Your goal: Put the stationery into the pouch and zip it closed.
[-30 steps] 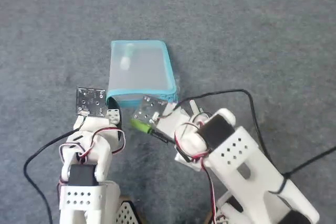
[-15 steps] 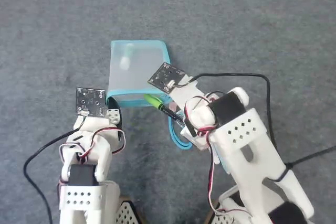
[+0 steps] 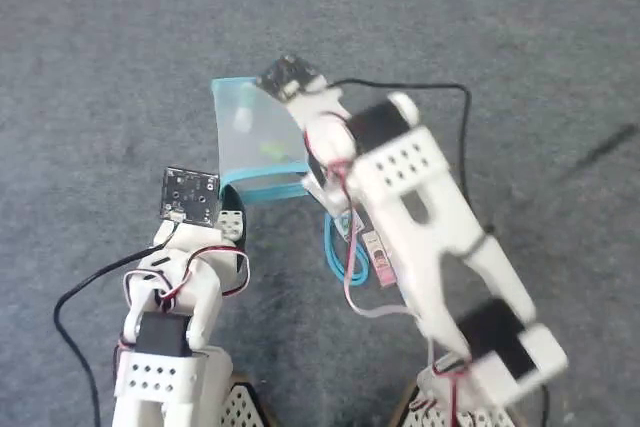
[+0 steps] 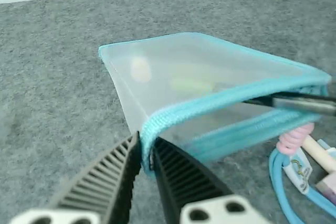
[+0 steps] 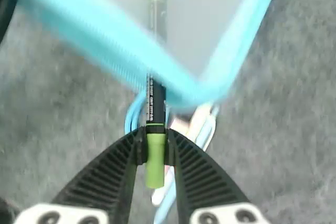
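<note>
Right wrist view: the green-capped black marker (image 5: pixel 156 103) runs forward from the right gripper (image 5: pixel 154 139), which clamps its tail. The marker's front half is inside the translucent blue-trimmed pouch (image 5: pixel 215 19). The left gripper (image 4: pixel 146 144) pinches the pouch's zipper rim, propping the mouth up. By my reading, release and zipping remain; a blue lanyard (image 4: pixel 281 174) lies outside.

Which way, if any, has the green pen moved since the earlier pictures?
Yes. The green pen went from outside the pouch to partly inside it.
</note>
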### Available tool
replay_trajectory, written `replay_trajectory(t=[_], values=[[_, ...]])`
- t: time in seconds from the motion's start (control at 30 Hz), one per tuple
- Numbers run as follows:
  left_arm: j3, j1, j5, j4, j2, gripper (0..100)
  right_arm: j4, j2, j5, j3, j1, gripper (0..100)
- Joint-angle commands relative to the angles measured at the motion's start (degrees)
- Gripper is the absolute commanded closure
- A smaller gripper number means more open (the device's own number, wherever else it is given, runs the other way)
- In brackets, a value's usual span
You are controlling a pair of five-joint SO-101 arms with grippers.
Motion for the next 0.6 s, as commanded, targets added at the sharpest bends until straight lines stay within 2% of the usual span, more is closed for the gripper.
replay_trajectory(t=[0.0,0.1,0.17,0.43,0.57], values=[[-1.19,0.35,-0.79,-0.26,-1.14,99,0.75,7.25,-2.73,-14.24,-0.66,90.9],[-1.10,0.26,-0.79,-0.26,-1.14,99,3.21,11.30,-3.96,-19.08,-1.01,81.6],[-1.01,0.26,-0.79,-0.26,-1.14,99,4.62,12.88,-3.87,-20.66,-1.19,79.5],[-0.40,0.26,-0.79,-0.53,-1.14,99,10.07,7.25,-3.16,-23.56,-0.92,79.8],[-0.40,-0.18,-0.79,-0.53,-1.14,99,9.89,-1.36,1.41,-10.99,0.75,84.0]])
